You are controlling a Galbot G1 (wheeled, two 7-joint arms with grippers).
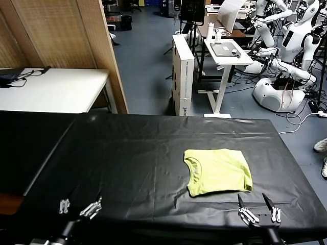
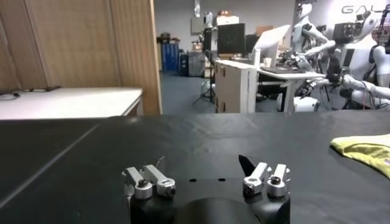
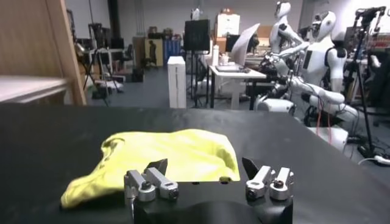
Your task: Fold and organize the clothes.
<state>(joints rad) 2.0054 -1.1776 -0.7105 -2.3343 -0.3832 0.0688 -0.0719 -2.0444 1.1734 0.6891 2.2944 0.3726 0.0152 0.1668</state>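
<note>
The lime yellow-green T-shirt point(image 1: 218, 171) lies folded into a compact rectangle on the black table point(image 1: 127, 163), right of centre, its ribbed collar toward the left. It also shows in the right wrist view point(image 3: 164, 158) and at the edge of the left wrist view point(image 2: 365, 149). My right gripper point(image 1: 258, 205) is open and empty, well above the table just in front of the shirt's near right corner, apart from it. My left gripper point(image 1: 80, 204) is open and empty near the table's front left, far from the shirt.
A white table point(image 1: 51, 89) and a wooden partition point(image 1: 66, 35) stand behind the black table on the left. A white cabinet point(image 1: 182, 71), a small white desk point(image 1: 225, 51) and white robots point(image 1: 286, 61) stand beyond the far edge.
</note>
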